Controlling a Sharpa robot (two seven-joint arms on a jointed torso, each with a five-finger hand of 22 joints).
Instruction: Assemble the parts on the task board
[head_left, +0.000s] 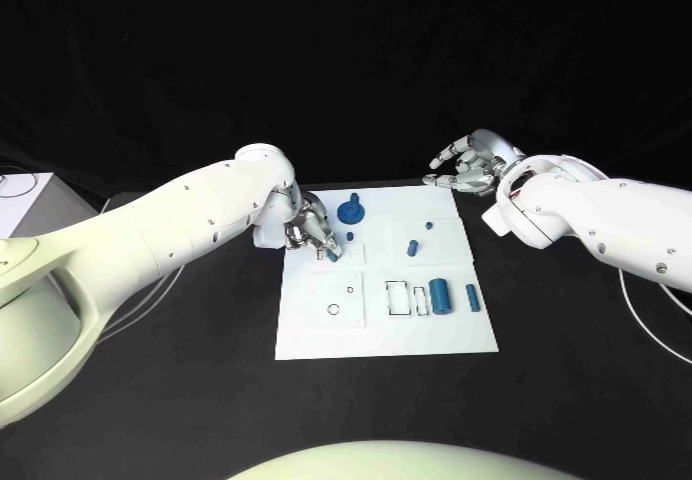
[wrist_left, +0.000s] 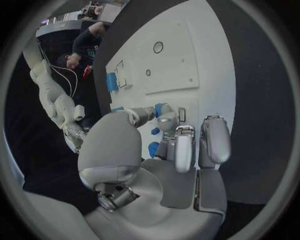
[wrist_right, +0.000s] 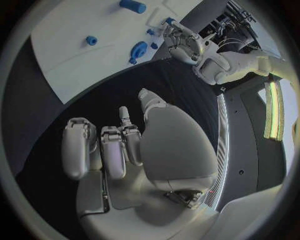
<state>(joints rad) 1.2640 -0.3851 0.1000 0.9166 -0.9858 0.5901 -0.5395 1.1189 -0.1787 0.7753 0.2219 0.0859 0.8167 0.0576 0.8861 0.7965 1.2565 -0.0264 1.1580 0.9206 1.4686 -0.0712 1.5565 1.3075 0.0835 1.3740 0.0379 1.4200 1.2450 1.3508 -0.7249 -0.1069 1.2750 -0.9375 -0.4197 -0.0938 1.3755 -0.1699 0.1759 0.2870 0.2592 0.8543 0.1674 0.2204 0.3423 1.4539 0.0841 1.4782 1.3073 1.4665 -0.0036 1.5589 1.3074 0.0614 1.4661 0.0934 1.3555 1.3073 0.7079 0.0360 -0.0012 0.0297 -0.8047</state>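
The white task board (head_left: 382, 320) lies mid-table. My left hand (head_left: 310, 232) hovers over its far left part and pinches a small blue part (wrist_left: 161, 109) between thumb and a finger, low over the board. A blue round part (head_left: 351, 212) sits just beyond that hand, and a tiny blue piece (head_left: 352, 237) lies beside it. Two small blue pegs (head_left: 413, 246) (head_left: 428, 226) lie in the middle. A thick blue cylinder (head_left: 438, 297) and a slim blue pin (head_left: 472, 296) lie near the right edge. My right hand (head_left: 469, 165) is off the board past its far right corner, fingers apart, holding nothing.
Black rectangular outlines (head_left: 404, 296) and two small holes (head_left: 335, 309) mark the board's near half. A pale box (head_left: 29, 200) stands at the table's far left. Black table (head_left: 173, 380) surrounds the board. A cable (head_left: 649, 320) trails under my right arm.
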